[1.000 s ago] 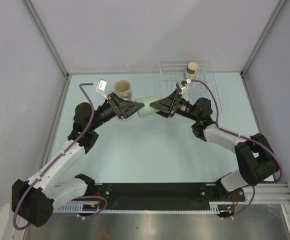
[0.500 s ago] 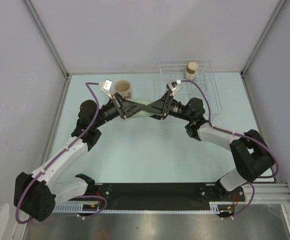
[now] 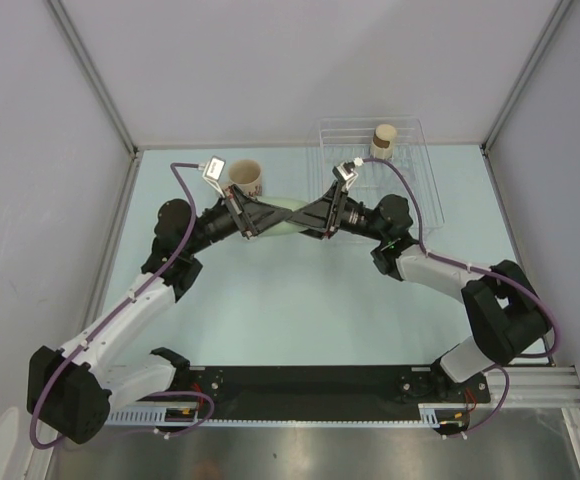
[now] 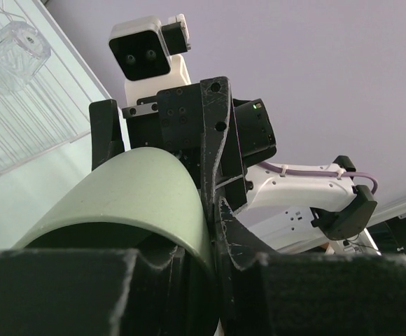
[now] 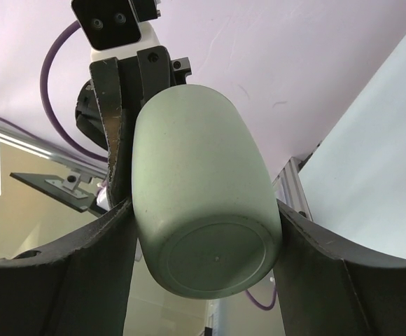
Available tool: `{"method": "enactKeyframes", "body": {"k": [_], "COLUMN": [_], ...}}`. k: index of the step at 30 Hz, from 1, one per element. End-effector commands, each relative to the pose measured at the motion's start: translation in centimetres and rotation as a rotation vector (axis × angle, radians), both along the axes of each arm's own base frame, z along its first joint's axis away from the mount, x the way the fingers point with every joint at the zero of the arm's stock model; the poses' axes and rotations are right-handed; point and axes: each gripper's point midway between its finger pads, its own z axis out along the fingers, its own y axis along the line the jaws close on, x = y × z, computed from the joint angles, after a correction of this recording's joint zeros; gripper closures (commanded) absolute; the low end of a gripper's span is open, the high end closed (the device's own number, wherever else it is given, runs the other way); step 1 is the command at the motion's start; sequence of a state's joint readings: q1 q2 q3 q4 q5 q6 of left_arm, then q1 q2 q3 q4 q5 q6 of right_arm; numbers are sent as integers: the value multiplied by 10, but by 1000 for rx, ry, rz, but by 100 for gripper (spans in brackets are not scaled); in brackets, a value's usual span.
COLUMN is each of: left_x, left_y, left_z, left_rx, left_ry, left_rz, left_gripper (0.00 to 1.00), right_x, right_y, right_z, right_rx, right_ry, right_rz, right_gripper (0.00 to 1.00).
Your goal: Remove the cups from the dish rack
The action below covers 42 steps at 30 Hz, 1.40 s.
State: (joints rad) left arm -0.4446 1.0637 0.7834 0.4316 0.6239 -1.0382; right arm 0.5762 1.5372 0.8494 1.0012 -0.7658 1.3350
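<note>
Left tool (image 3: 266, 218) has moved in from short of green cup (image 5: 203, 210) and narrowed from wide. I now read it as pinching cup wall at mouth. Right tool (image 3: 312, 216) unchanged, jaws fairly wide, clamped across cup body near base. Cup off tabletop (image 3: 300, 320), left of rack (image 3: 415, 165), held at both ends. My read: handover half done, right tool must let go next. Cream cup (image 3: 245, 178) already out, farther left of rack. Tan cup (image 3: 384, 138) still in rack, far side.

Pale grey walls (image 3: 310, 60), mint-green tabletop (image 3: 300, 320), silver corner posts (image 3: 90, 70), black rail (image 3: 310, 385) along the near edge, soft even light
</note>
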Motion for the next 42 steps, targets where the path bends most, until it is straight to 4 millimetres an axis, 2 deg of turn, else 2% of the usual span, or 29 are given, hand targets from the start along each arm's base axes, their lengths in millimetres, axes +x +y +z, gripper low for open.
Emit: {"method": "enactKeyframes", "body": {"k": [1, 2, 5, 6, 8, 9, 12, 16, 20, 22, 23, 24, 26, 33, 34, 36, 37, 38, 39, 42], "left_x": [6, 6, 7, 7, 8, 7, 6, 5, 8, 9, 12, 13, 15, 16, 17, 18, 17, 17, 17, 17], "left_y": [7, 7, 7, 7, 8, 8, 7, 7, 7, 9, 11, 11, 13, 14, 14, 16, 17, 17, 18, 22], "left_z": [17, 16, 19, 19, 19, 21, 22, 25, 22, 22, 17, 15, 13, 11, 10, 12, 14, 14, 16, 24], "left_rx": [9, 8, 0, -1, -3, -7, -13, -26, -13, -11, -4, 1, 10, 17, 19, 26, 26, 30, 35, 42], "left_ry": [-89, -88, -89, -89, -88, -93, -94, -99, -88, -85, -70, -64, -56, -50, -49, -51, -53, -48, -52, -64], "left_rz": [63, 63, 64, 65, 69, 69, 62, 54, 66, 82, 103, 111, 119, 127, 135, 147, 150, 152, 157, 174], "left_gripper": [100, 99, 88, 80, 72, 61, 47, 41, 45, 59, 78, 88, 100, 99, 100, 100, 100, 100, 100, 100], "right_x": [-11, -13, -14, -13, -14, -15, -16, -17, -18, -18, -17, -19, -19, -20, -19, -18, -18, -15, -14, 7], "right_y": [-6, -7, -9, -9, -9, -10, -11, -11, -11, -12, -13, -12, -13, -14, -13, -13, -13, -14, -16, -33], "right_z": [14, 16, 16, 16, 16, 16, 16, 16, 17, 19, 20, 19, 20, 19, 19, 19, 19, 20, 20, 16], "right_rx": [-13, -14, -20, -20, -22, -20, -22, -23, -19, -15, -14, -15, -14, -16, -16, -15, -15, -18, -29, -75], "right_ry": [-76, -83, -93, -93, -94, -98, -98, -99, -106, -107, -108, -107, -111, -102, -91, -84, -74, -73, -61, -41], "right_rz": [14, 8, -6, -10, -8, -10, -7, -4, -6, -8, -10, -7, -9, 2, 6, 16, 21, 14, 7, -72], "right_gripper": [100, 100, 100, 100, 100, 100, 100, 100, 100, 100, 100, 100, 100, 100, 95, 73, 52, 42, 25, 0]}}
